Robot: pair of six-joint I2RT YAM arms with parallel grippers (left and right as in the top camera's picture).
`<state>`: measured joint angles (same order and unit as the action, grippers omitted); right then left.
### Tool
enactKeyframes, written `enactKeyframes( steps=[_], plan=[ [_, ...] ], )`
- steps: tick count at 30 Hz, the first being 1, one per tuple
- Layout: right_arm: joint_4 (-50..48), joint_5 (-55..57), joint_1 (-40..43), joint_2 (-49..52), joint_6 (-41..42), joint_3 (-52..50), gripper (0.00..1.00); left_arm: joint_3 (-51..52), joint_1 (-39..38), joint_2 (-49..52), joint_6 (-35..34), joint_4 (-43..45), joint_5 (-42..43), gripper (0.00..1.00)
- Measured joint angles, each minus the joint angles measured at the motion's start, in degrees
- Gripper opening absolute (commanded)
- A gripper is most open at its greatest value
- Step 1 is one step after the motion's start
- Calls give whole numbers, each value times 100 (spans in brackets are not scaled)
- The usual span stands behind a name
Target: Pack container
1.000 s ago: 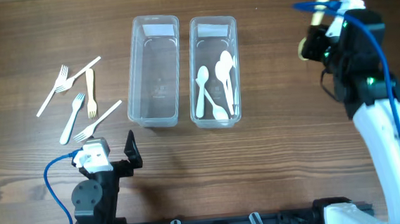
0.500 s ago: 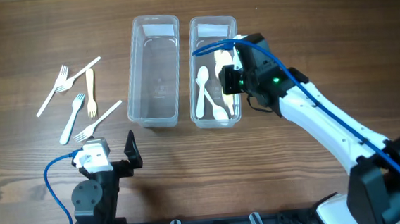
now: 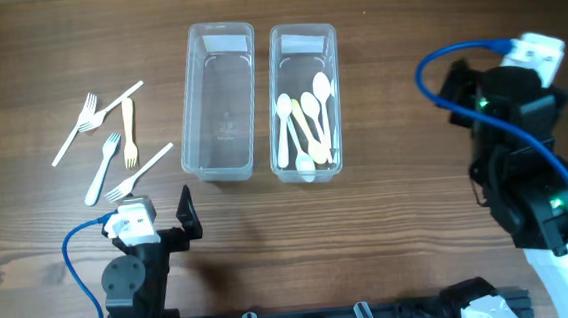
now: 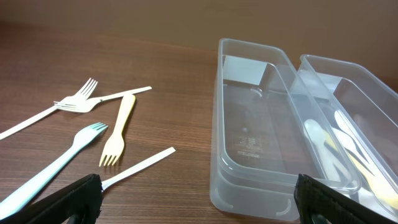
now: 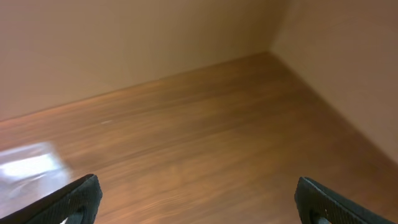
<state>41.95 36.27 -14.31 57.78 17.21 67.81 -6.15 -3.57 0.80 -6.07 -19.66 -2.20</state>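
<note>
Right wrist shows the right end effector's (image 5: 199,196) fingertips (image 5: 76,199).

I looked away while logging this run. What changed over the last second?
The right arm swung over the right container, dropped its cream spoon among the white ones, then pulled back rightward; the right gripper is open. The forks, left container and left arm stayed put.
</note>
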Motion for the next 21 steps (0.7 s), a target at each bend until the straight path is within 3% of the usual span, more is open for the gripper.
enactKeyframes(
  steps=[10, 21],
  plan=[
    [52, 262, 166, 568, -2, 0, 100, 0, 0, 0, 0, 0, 0, 100],
    [50, 42, 173, 2236, -2, 0, 100, 0, 0, 0, 0, 0, 0, 100]
  ],
)
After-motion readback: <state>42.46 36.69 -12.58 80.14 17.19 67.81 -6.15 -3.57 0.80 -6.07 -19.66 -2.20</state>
